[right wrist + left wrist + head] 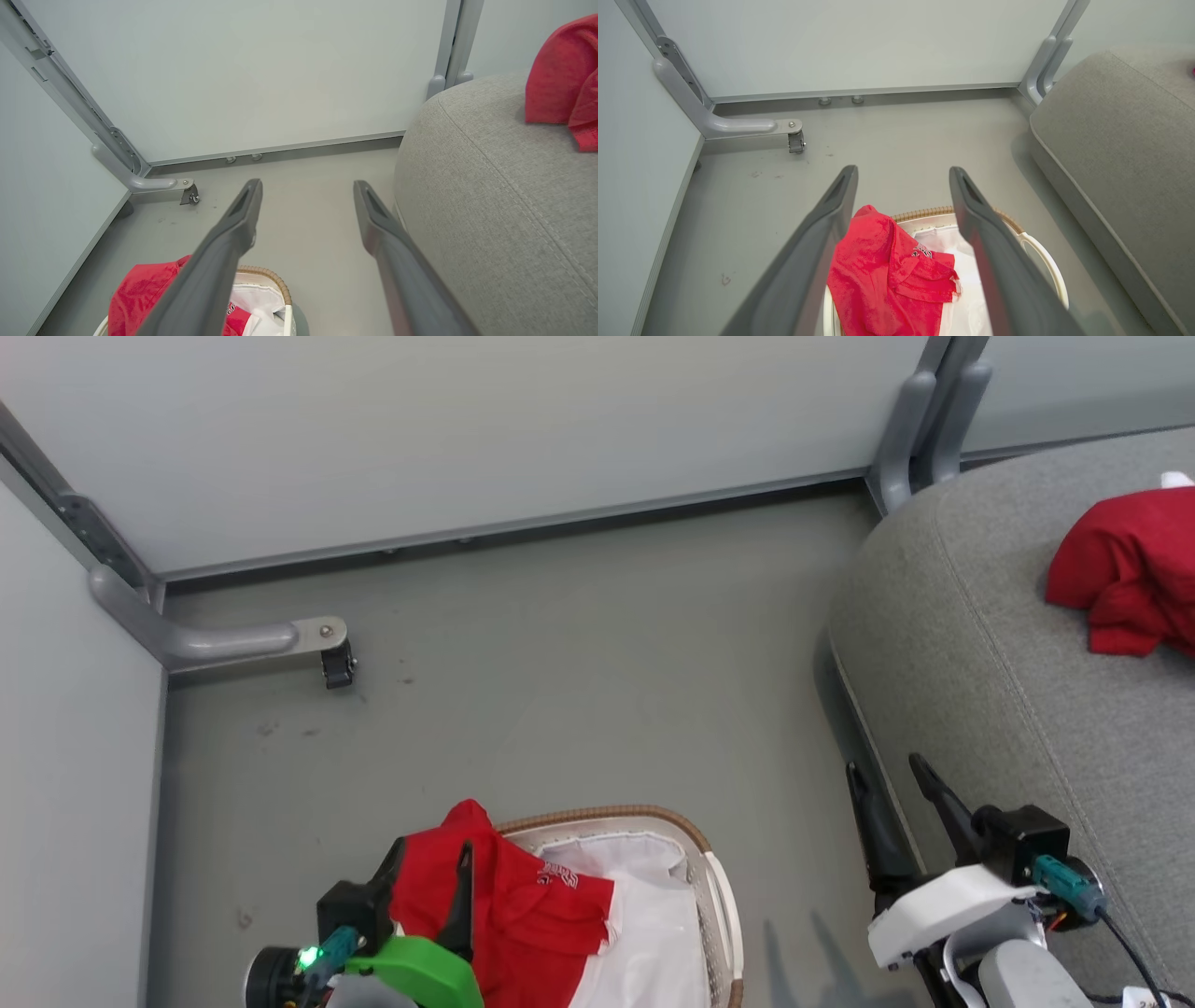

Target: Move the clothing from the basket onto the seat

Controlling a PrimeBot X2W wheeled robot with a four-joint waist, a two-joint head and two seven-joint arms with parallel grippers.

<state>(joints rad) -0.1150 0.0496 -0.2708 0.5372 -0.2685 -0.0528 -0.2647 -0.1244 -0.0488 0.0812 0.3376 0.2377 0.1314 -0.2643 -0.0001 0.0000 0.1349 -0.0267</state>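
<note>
Clothing (523, 915): bright red, lies in two lots, one on the seat and one in the basket. Seat (980, 644): grey fabric with a stitched seam, takes up the right of the head view and carries a crumpled red garment (1125, 569) near the far right edge. Floor (579, 663): grey, runs between seat and basket. Basket (724, 915): stands at the lower middle, well apart from the seat, with a brown woven rim and a white liner (653, 924), and holds the other red piece bunched on its left side, peaked above the rim, white lettering showing. Left gripper (903, 169): hangs over the basket, fingers spread wide either side of the red fabric, clamping nothing. Right gripper (884, 763): sits just beside the seat's front edge, fingers spread wide, empty. Caster (338, 667): small, black, under a metal foot by the left wall.
</note>
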